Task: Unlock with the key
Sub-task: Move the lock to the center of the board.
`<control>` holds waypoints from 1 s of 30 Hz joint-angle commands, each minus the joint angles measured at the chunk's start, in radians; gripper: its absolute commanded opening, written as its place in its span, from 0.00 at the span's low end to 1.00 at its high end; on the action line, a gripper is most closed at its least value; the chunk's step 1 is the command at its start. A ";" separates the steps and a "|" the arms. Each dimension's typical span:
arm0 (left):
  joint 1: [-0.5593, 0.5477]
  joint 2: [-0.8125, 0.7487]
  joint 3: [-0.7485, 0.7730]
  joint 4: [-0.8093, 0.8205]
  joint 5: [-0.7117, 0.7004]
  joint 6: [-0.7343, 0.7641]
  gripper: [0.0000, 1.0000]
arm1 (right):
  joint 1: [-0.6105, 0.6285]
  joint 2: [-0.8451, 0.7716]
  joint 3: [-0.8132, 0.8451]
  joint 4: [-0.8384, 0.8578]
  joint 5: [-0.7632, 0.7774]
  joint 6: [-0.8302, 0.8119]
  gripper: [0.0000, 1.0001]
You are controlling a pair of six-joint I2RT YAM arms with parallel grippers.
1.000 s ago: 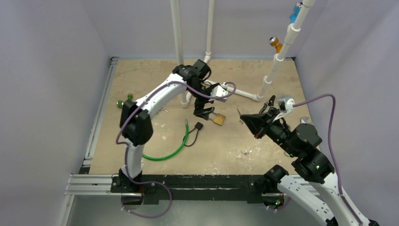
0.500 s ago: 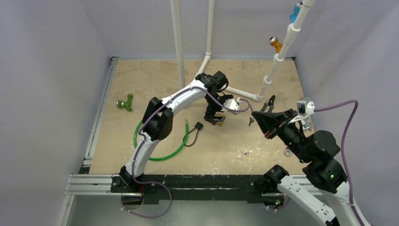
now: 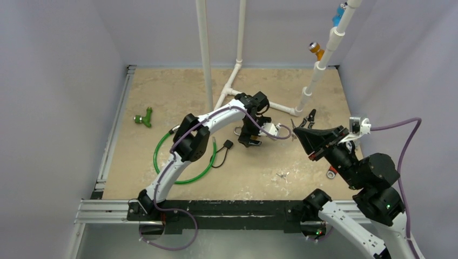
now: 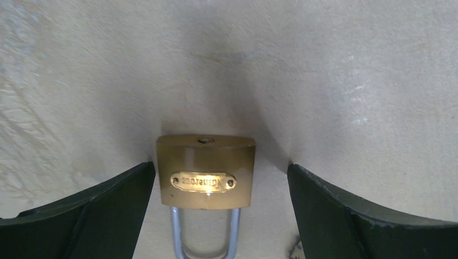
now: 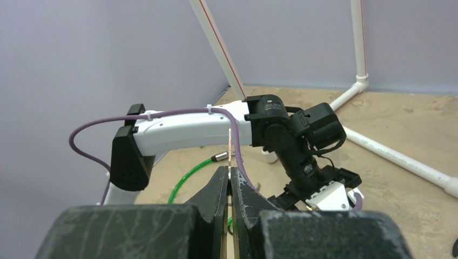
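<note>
- left tool (image 4: 220, 167) stands wide, straddling the brass padlock (image 4: 205, 170) lying flat on the table (image 4: 351, 81), shackle toward the wrist.
- right tool (image 5: 229, 181) pinches the key (image 5: 230, 148) tight, blade sticking up, raised above the table.

You have a brass-gold padlock with a silver shackle (image 4: 206, 172), its small nameplate a brighter gold. The left gripper (image 4: 220, 167) is matte black; the right gripper (image 5: 229, 181) is black too, flecked with pale scuffs, and the thin key blade (image 5: 231, 145) is a pale metal tone. The sandy beige tabletop (image 3: 270, 167) is mottled with whitish patches. The looped rubber hose (image 3: 183, 181) and the small pipe fitting (image 3: 143, 117) are green. The plastic pipes (image 3: 203, 54) are white, one with a thin red line. The arm cables (image 3: 389, 128) are purple, the walls (image 3: 54, 81) lavender.
</note>
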 commanded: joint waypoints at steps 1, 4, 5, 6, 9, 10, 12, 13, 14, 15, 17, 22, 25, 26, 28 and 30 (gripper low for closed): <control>-0.023 0.050 0.106 -0.076 -0.013 0.042 0.95 | -0.003 -0.009 0.044 0.005 0.000 0.012 0.00; -0.032 0.045 0.091 -0.077 -0.025 0.082 0.90 | -0.003 -0.005 0.057 -0.005 -0.002 0.005 0.00; -0.034 0.035 0.074 -0.072 -0.022 0.094 0.87 | -0.002 -0.005 0.059 -0.008 -0.002 0.004 0.00; -0.036 0.022 0.049 -0.064 -0.019 0.103 0.85 | -0.002 -0.005 0.062 -0.010 -0.002 0.003 0.00; -0.043 -0.030 -0.042 -0.046 -0.001 0.114 0.80 | -0.002 -0.003 0.068 -0.016 0.000 -0.002 0.00; -0.045 -0.053 -0.079 -0.034 0.004 0.111 0.79 | -0.002 -0.002 0.072 -0.016 0.000 -0.005 0.00; -0.046 -0.101 -0.162 -0.008 0.014 0.097 0.76 | -0.003 0.002 0.077 -0.019 -0.005 -0.008 0.00; -0.046 -0.133 -0.199 0.005 0.014 0.086 0.74 | -0.003 0.002 0.079 -0.020 -0.007 -0.008 0.00; -0.046 -0.154 -0.231 0.014 0.018 0.073 0.71 | -0.002 0.002 0.079 -0.021 -0.007 -0.008 0.00; -0.046 -0.175 -0.258 0.022 0.026 0.058 0.66 | -0.002 0.002 0.079 -0.022 -0.008 -0.009 0.00; -0.048 -0.219 -0.314 0.054 0.045 0.011 0.59 | -0.002 -0.001 0.080 -0.022 -0.011 -0.010 0.00; -0.065 -0.352 -0.496 0.228 0.059 -0.089 0.55 | -0.002 -0.005 0.069 -0.021 -0.015 -0.006 0.00; -0.067 -0.385 -0.508 0.221 0.076 -0.111 0.78 | -0.003 -0.003 0.060 -0.018 -0.016 -0.005 0.00; -0.066 -0.387 -0.503 0.203 0.077 -0.095 0.85 | -0.002 0.000 0.059 -0.018 -0.018 -0.005 0.00; -0.057 -0.393 -0.500 0.178 0.075 -0.052 0.91 | -0.002 0.005 0.057 -0.015 -0.018 -0.008 0.00; -0.045 -0.390 -0.502 0.154 0.067 0.009 0.94 | -0.002 0.009 0.058 -0.014 -0.019 -0.009 0.00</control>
